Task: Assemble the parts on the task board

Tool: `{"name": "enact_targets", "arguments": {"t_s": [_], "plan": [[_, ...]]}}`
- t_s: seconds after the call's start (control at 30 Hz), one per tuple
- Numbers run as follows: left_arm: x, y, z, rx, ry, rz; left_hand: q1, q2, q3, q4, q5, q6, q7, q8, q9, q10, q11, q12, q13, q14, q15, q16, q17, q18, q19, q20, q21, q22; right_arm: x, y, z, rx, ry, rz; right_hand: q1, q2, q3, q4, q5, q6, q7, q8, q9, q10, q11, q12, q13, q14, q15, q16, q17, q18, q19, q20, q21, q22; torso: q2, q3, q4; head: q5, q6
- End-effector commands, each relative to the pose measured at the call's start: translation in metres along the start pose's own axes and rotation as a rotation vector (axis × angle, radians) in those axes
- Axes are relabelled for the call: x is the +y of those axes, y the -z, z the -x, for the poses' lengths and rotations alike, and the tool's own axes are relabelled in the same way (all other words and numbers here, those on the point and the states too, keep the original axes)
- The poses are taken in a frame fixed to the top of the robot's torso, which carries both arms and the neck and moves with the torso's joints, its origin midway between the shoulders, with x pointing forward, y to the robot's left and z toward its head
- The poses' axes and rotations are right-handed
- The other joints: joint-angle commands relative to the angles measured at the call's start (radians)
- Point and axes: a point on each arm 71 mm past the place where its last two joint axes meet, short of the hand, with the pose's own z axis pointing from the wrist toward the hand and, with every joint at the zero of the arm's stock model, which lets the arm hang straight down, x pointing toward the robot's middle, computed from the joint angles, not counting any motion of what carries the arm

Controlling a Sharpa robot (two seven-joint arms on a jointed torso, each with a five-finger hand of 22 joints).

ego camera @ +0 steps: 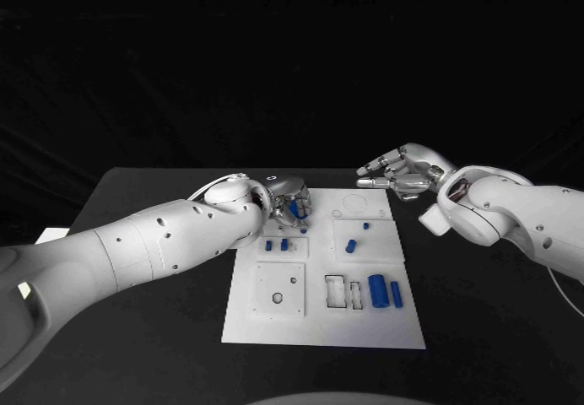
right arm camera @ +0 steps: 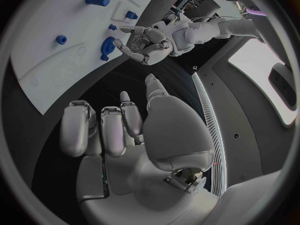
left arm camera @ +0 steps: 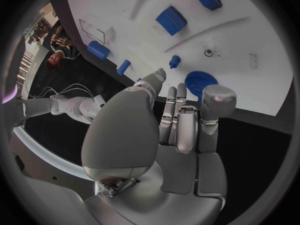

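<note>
While toothed and round, the blue gear (left arm camera: 200, 81) lies on the task board (ego camera: 365, 329).

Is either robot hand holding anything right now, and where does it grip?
The left hand is by the blue gear but holds nothing; the right hand holds nothing.

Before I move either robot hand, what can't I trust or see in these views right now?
- Head view: the left robot hand covers the board's far left corner; the blue gear barely shows there.
- Left wrist view: fingers hide whether they touch the gear.
- Right wrist view: the gear sits beside the left robot hand; contact too small to judge.
- Right robot hand: fingers curled, nothing visible inside.
</note>
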Motion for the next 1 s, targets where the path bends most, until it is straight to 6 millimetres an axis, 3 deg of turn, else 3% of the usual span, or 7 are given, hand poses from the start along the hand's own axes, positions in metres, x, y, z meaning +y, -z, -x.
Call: {"name": "enact_targets", "arguments": {"t_s": [0.03,0.5,0.73,1.0], "plan": [[-0.001,-0.001,-0.005,0.065,-0.072,0.01,-0.004,0.006,-0.006,-0.001,-0.006,0.011,-0.002,-0.01,-0.005,0.014,-0.003,-0.012,-0.009,0.047,-0.007,-0.003,-0.004,-0.005,0.02,-0.006,0.001,0.0,0.001,0.0,-0.002,0.011,-0.001,0.012,0.005,0.009,-0.006,0.001,0.004,-0.006,0.0,0.007,0.002,-0.005,-0.003,0.0,0.041,0.045,0.001,-0.003,0.001,0.014,-0.006,-0.002,-0.003,0.001,-0.002,0.0005,0.0019,-0.002,-0.002],[-0.005,-0.004,-0.01,0.1,-0.079,0.012,-0.001,0.018,0.0,-0.006,-0.005,0.043,-0.002,-0.032,-0.022,0.056,-0.004,-0.048,-0.039,0.048,-0.007,-0.001,-0.015,-0.004,0.022,-0.007,-0.007,-0.007,0.001,-0.001,-0.003,0.013,-0.002,0.014,0.005,0.009,-0.006,0.001,0.004,-0.006,0.0,0.007,0.002,-0.005,-0.003,0.0,0.041,0.045,0.001,-0.003,0.001,0.014,-0.006,-0.002,-0.003,0.001,-0.002,0.0002,0.0021,-0.004,-0.003],[-0.006,-0.007,-0.013,0.103,-0.08,0.023,0.028,0.04,0.041,-0.024,-0.003,0.061,-0.002,-0.047,-0.032,0.086,-0.006,-0.072,-0.058,0.049,-0.009,0.004,-0.016,-0.004,0.023,-0.009,-0.003,0.0,0.002,-0.001,-0.003,0.014,-0.003,0.015,0.005,0.009,-0.006,0.001,0.004,-0.006,0.0,0.007,0.002,-0.005,-0.003,0.0,0.041,0.045,0.001,-0.003,0.001,0.014,-0.006,-0.002,-0.003,0.001,-0.001,0.0,0.0007,-0.005,-0.002],[-0.006,-0.009,-0.018,0.116,-0.079,0.03,0.027,0.043,0.062,-0.031,-0.003,0.071,-0.002,-0.055,-0.038,0.101,-0.006,-0.086,-0.067,0.048,-0.009,0.006,-0.019,-0.004,0.023,-0.01,-0.006,-0.002,0.002,-0.002,-0.004,0.016,-0.003,0.016,0.005,0.009,-0.006,0.001,0.004,-0.006,0.0,0.007,0.002,-0.005,-0.003,0.0,0.041,0.045,0.001,-0.003,0.001,0.014,-0.006,-0.002,-0.003,0.001,-0.001,0.0006,0.0016,-0.008,-0.003]]}}
